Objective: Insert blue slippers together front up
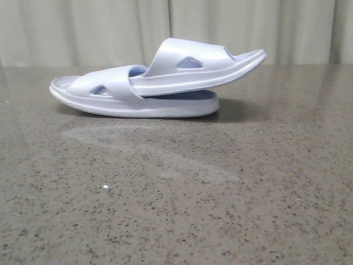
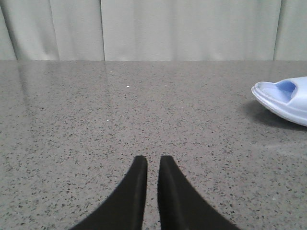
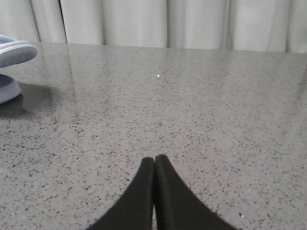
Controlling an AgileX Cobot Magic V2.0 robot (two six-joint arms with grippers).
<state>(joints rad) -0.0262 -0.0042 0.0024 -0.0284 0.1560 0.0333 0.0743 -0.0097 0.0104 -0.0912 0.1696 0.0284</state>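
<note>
The blue slippers lie across the far middle of the table in the front view. The lower slipper [image 1: 138, 106] rests flat. The upper slipper [image 1: 201, 70] has one end pushed under the lower one's strap and its other end tilted up to the right. Neither gripper appears in the front view. In the left wrist view, the left gripper [image 2: 152, 160] hovers over bare table, its fingers a thin slit apart with nothing between them, and one slipper end [image 2: 283, 98] shows at the edge. The right gripper [image 3: 155, 159] is shut and empty, with slipper ends [image 3: 17, 50] off to its side.
The speckled grey stone table [image 1: 176, 199] stretches wide in front of the slippers. A pale curtain [image 1: 83, 27] hangs behind the table's far edge. A tiny white speck [image 1: 105, 187] lies on the near surface.
</note>
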